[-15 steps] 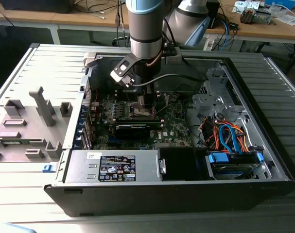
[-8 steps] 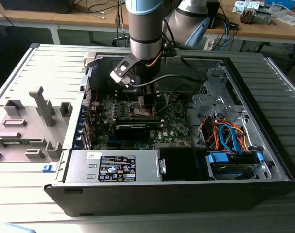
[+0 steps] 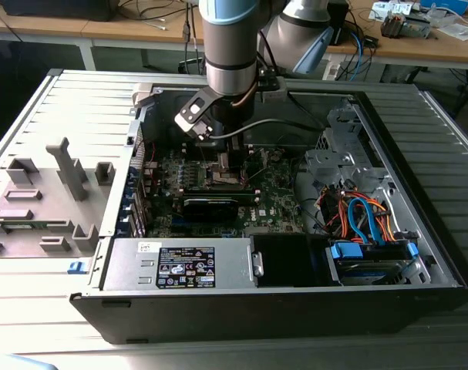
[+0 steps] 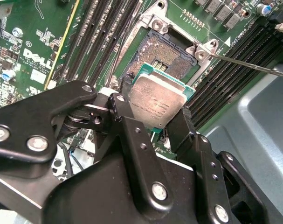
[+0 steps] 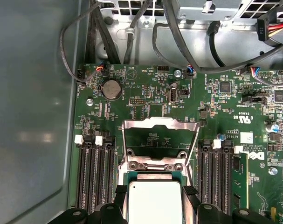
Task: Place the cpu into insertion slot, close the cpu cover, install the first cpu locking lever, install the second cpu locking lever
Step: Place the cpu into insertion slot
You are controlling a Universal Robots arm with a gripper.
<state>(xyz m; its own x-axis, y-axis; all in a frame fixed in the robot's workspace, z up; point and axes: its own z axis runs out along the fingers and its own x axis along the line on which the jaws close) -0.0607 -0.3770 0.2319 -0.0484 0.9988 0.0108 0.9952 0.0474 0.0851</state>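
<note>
The tool [image 4: 153, 109] is clamped on the cpu [image 4: 157, 98], holding it just above the bare insertion slot [image 4: 167, 51] (not yet seated). The cpu cover [image 5: 160, 123] stands swung open and a locking lever [image 4: 248, 63] sits unlatched, so seemingly all four steps remain.

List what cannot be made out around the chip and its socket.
- Second wrist view: the silver-grey square cpu, held in the black gripper, covers part of the dark square insertion slot; contact between them cannot be told.
- First wrist view: the picture's edge cuts off the cpu.
- Exterior view: the gripper blocks both.
</note>
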